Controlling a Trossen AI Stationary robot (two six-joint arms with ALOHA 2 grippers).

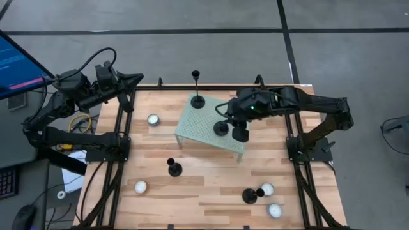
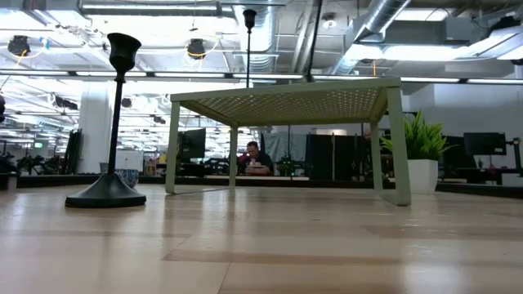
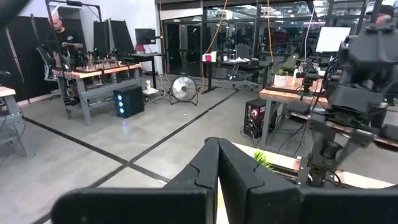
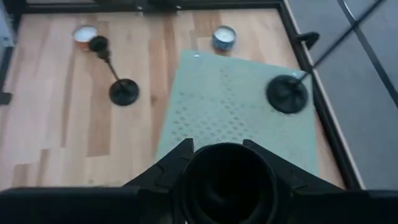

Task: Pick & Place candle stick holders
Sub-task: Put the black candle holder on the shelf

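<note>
Candle stick holders: the right gripper (image 1: 225,125) clamps one (image 4: 227,186) above the green perforated stand (image 1: 204,121), another (image 1: 197,99) stands on it; two (image 1: 174,168) on the table (image 1: 204,191). Left gripper (image 3: 217,177) closed, parked aside.

Free room and obstacles on the desk (image 1: 211,191). The pale green perforated stand (image 1: 203,124) occupies the middle; beneath its top, between the legs, the low view shows open space. On top, a tall candle stick holder (image 1: 197,100) stands at the far corner, and the right gripper (image 1: 239,133), its fingers around a second holder's cup (image 4: 227,183), hangs over the near right part; bare perforated surface lies between them. A third holder (image 1: 174,168) stands on open wood before the stand, with clear boards around it. The near right corner is crowded: a fourth holder (image 1: 250,195) beside two tealight candles (image 1: 271,199). Single tealights sit left of the stand (image 1: 153,119) and near left (image 1: 140,187). The left gripper (image 3: 217,186) is beyond the desk's left edge.
</note>
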